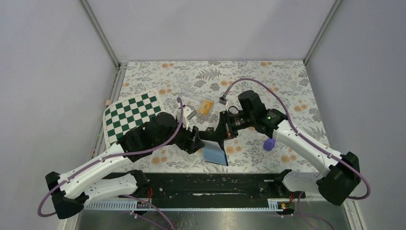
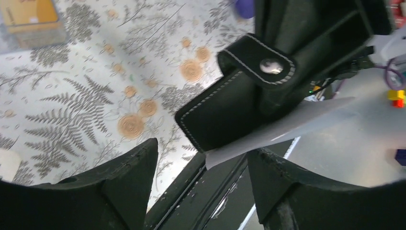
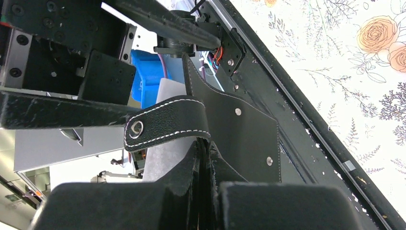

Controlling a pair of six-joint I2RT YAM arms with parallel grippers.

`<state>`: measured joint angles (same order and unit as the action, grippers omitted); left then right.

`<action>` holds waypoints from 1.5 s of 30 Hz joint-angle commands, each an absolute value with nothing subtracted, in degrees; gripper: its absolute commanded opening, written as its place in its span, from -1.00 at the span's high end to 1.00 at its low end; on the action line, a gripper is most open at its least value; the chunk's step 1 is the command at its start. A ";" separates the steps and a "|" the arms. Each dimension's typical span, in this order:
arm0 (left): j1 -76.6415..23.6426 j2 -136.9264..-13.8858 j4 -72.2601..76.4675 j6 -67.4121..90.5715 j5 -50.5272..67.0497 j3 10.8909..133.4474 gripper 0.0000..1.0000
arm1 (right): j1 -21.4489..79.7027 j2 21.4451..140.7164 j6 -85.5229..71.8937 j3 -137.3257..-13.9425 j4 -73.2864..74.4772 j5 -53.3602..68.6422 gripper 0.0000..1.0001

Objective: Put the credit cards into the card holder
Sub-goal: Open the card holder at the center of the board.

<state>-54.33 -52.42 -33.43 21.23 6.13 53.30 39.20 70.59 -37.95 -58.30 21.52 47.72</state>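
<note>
No card is being shown inside the wallet, so the whole task is judged as remaining; the left gripper (image 2: 202, 158) is standing with its jaws wide apart, nothing being grasped; the credit cards (image 1: 207, 106) are lying behind it, seemingly in the clear box (image 1: 189, 98); the card holder (image 3: 239, 124) is being held above the table, pinched by the closed right gripper (image 3: 205, 158). The pockets are being hidden from the wrist cameras; the number of cards cannot be told.

Black card holder (image 2: 225, 112) with white stitching, orange-yellow credit cards (image 1: 207, 106), green-and-white checkerboard (image 1: 130, 117), purple cylinder (image 1: 269, 143)
</note>
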 commanded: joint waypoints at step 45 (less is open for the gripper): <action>-52.02 -43.71 -16.69 34.16 19.19 44.24 1.00 | 37.07 64.57 -20.31 -72.79 42.62 35.31 -0.93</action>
